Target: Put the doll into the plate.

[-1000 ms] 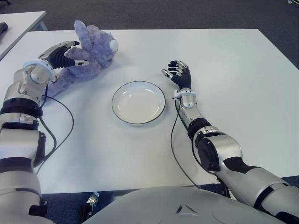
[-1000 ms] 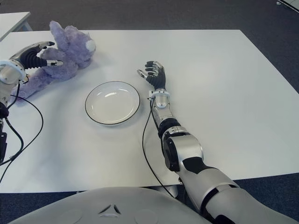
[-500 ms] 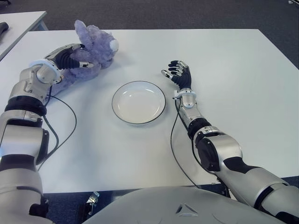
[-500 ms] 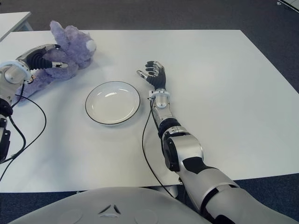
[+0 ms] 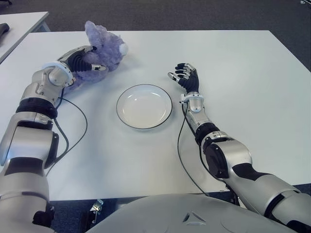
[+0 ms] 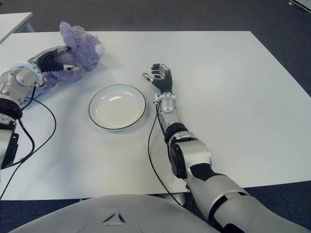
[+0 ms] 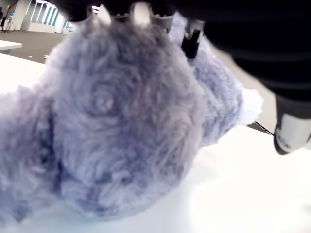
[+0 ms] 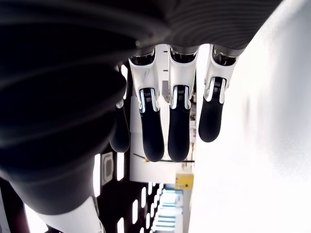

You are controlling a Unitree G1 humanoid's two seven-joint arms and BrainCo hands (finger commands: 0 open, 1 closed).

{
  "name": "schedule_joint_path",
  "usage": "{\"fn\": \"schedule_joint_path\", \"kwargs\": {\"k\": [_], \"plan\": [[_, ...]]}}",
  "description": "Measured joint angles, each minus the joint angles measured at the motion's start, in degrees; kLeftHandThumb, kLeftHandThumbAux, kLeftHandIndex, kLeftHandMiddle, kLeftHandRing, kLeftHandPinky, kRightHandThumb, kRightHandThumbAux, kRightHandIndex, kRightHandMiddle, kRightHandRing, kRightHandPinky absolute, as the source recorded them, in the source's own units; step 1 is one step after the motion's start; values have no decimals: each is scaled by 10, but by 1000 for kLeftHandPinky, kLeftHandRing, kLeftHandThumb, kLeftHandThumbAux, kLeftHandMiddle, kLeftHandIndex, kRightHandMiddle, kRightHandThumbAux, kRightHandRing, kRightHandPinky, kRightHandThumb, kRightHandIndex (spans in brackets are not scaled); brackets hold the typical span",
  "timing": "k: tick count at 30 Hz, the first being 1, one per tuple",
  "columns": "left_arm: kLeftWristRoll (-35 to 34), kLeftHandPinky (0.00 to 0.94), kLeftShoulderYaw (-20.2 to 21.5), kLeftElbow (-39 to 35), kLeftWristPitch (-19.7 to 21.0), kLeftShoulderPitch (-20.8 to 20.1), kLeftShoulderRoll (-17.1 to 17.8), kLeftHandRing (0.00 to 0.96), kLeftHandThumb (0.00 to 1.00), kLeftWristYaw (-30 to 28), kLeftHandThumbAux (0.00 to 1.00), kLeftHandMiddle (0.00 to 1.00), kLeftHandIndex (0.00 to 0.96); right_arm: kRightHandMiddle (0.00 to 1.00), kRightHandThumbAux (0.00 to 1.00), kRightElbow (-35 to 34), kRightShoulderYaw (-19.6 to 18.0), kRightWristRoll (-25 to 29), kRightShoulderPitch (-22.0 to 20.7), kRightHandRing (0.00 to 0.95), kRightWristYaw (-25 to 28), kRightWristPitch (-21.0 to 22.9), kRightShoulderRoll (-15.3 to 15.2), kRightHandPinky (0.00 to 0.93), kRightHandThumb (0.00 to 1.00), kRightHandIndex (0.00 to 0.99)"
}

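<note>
Doll [image 5: 103,52] dragged nearer the plate [image 5: 144,106], left robot hand [image 5: 83,61] open around it; bare table [image 5: 243,73] between.

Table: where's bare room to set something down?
Bare table right of the right hand, and the near strip before the plate. The plate itself is empty. Crowded far left: left hand open at the doll, cable nearby.

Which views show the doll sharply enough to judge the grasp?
Left wrist view: the doll fills the frame, soft and out of focus, with the fingers a dark blur above it. Left eye view: crisp and evenly lit, the left hand lies over the doll, beside the plate.
</note>
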Motion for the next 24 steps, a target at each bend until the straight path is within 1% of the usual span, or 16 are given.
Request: {"fn": "schedule_joint_path", "kwargs": {"k": [3, 9, 12, 13, 15, 16, 17, 19, 20, 21, 22, 23, 24], "plan": [[-1, 74, 0, 10, -4, -2, -5, 76, 112, 0, 452, 66, 0, 360, 847, 0, 0, 0, 0, 354, 0, 0, 0, 331, 111, 326], [-1, 84, -1, 29, -12, -5, -11, 78, 117, 8, 447, 66, 0, 357, 842, 0, -1, 0, 0, 350, -1, 0, 0, 327, 107, 330], [0, 101, -4, 36, -17, -5, -12, 75, 144, 17, 458, 62, 0, 359, 843, 0, -1, 0, 0, 348, -1, 0, 0, 306, 110, 335], [0, 110, -5, 37, -18, -5, -12, 74, 174, 19, 469, 62, 0, 359, 845, 0, -1, 0, 0, 346, -1, 0, 0, 300, 110, 333], [1, 112, -7, 41, -21, -5, -14, 74, 183, 28, 472, 62, 0, 359, 846, 0, -1, 0, 0, 345, -1, 0, 0, 298, 110, 333], [1, 111, -8, 43, -22, -5, -15, 73, 204, 33, 480, 62, 0, 359, 848, 0, -1, 0, 0, 345, -1, 0, 0, 294, 110, 332], [1, 125, -9, 45, -23, -5, -16, 76, 247, 37, 489, 65, 0, 356, 850, 0, -1, 0, 0, 340, -1, 0, 0, 286, 107, 327], [5, 129, -12, 50, -25, -5, -19, 77, 261, 51, 491, 66, 0, 355, 852, 0, -1, 0, 0, 339, -1, 0, 0, 284, 104, 326], [6, 145, -13, 52, -25, -5, -21, 88, 285, 59, 492, 73, 10, 355, 853, 0, -1, 0, 0, 338, -1, 0, 0, 284, 103, 325], [7, 207, -16, 54, -26, -5, -23, 146, 392, 67, 486, 119, 58, 355, 859, 0, -1, 0, 0, 338, -1, 0, 0, 292, 102, 322], [9, 222, -19, 57, -27, -5, -25, 160, 421, 78, 484, 131, 70, 355, 861, 0, -2, 0, 0, 338, -1, 0, 0, 294, 100, 322], [13, 251, -22, 61, -28, -5, -29, 196, 501, 94, 475, 169, 114, 355, 868, 0, -2, 0, 0, 339, 0, 0, 0, 302, 99, 320], [15, 256, -25, 65, -29, -5, -32, 202, 515, 111, 473, 175, 121, 355, 869, 0, -2, 0, 0, 339, 0, 0, 0, 303, 98, 320]]}}
